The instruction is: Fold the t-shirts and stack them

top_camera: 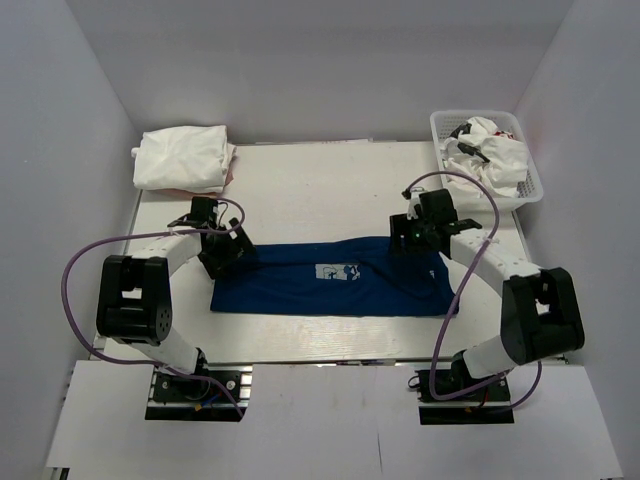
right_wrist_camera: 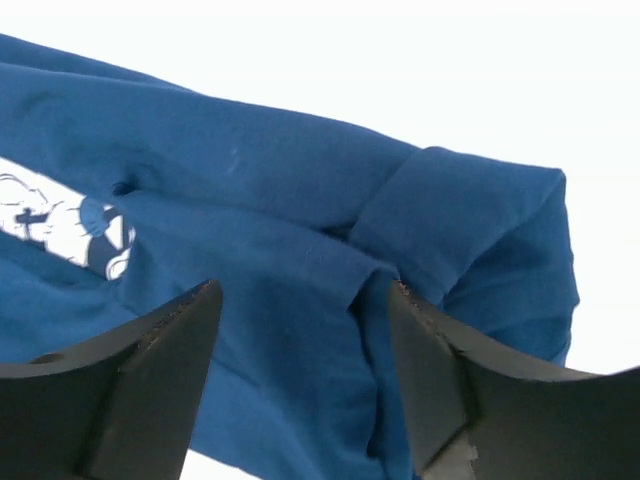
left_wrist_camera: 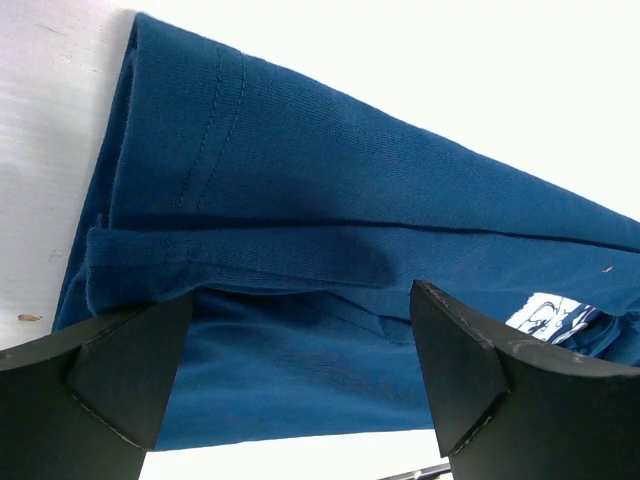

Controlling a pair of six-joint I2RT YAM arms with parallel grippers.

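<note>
Straddling both ends of the navy t-shirt on the counter, we hold our left jaws and right jaws wide apart, gripping nothing.

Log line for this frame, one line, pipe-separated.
navy t-shirt: folded strip, centre | left pincer: open at left end | right pincer: open at right end | white t-shirt: folded, far-left corner
</note>
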